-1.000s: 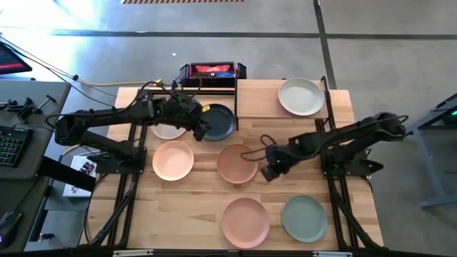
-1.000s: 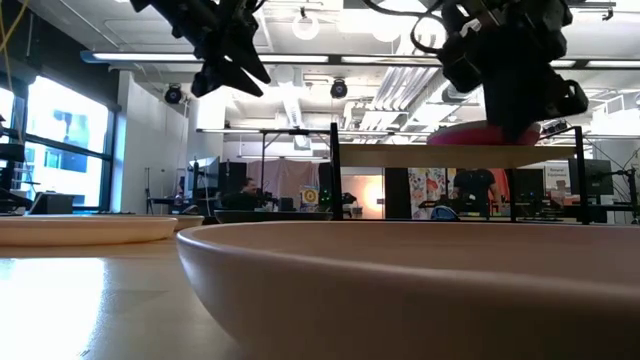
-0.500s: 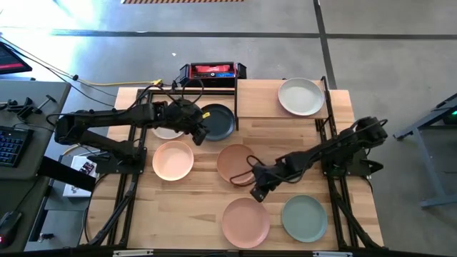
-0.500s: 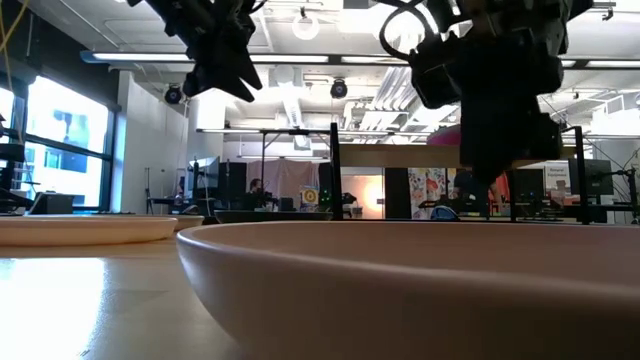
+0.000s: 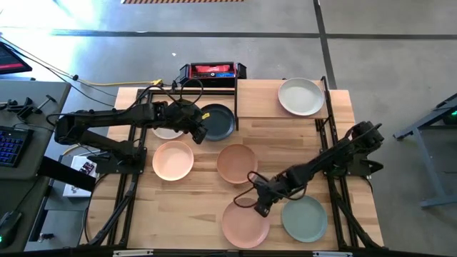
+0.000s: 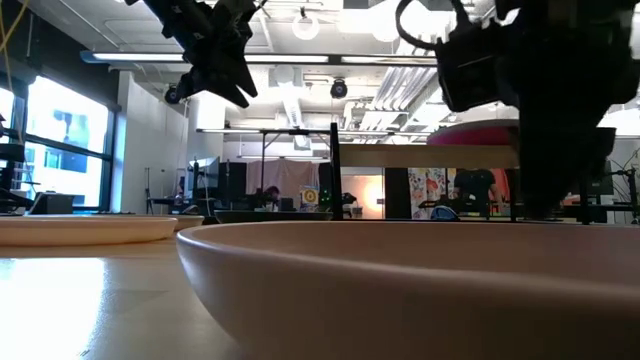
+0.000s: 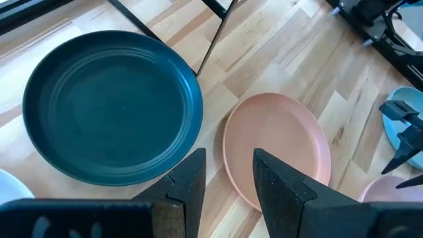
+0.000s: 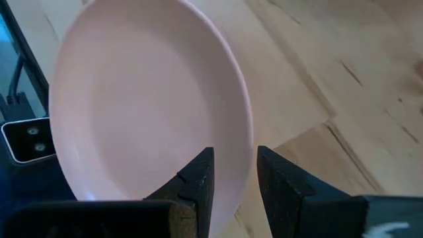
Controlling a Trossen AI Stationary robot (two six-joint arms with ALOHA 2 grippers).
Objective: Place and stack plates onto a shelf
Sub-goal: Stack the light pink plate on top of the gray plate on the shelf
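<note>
In the high view the pale green plate (image 5: 300, 96) lies on the shelf (image 5: 260, 101) at the far right. In the low view a magenta plate (image 6: 478, 134) shows on the shelf panel. The dark slate plate (image 5: 218, 122), cream plate (image 5: 167, 131), peach plate (image 5: 173, 160), tan plate (image 5: 237, 163), salmon plate (image 5: 245, 222) and sage plate (image 5: 304, 218) lie flat on the table. My left gripper (image 5: 201, 133) hovers open beside the slate plate (image 7: 109, 106), holding nothing. My right gripper (image 5: 260, 207) is open and low at the salmon plate's far rim. My right gripper (image 8: 236, 153) comes slanting down from the far right, one finger (image 8: 198, 177) over the salmon plate's inside and one (image 8: 281, 180) outside its far rim (image 8: 243, 112). Whether the fingers touch the rim, I cannot tell. The plate lies flat on the table.
A red and black box (image 5: 211, 70) sits beyond the far edge. Black frame rails (image 5: 126, 193) run along the table's left and right sides. A keyboard (image 5: 10, 146) lies on a side desk at the left. Bare wood (image 5: 178, 214) shows at the near left.
My right gripper has travelled from beside the tan plate toward the table's near edge and somewhat left, sinking lower, and now stands at the salmon plate's far rim. My left gripper has stayed near the slate plate. No plate has moved.
</note>
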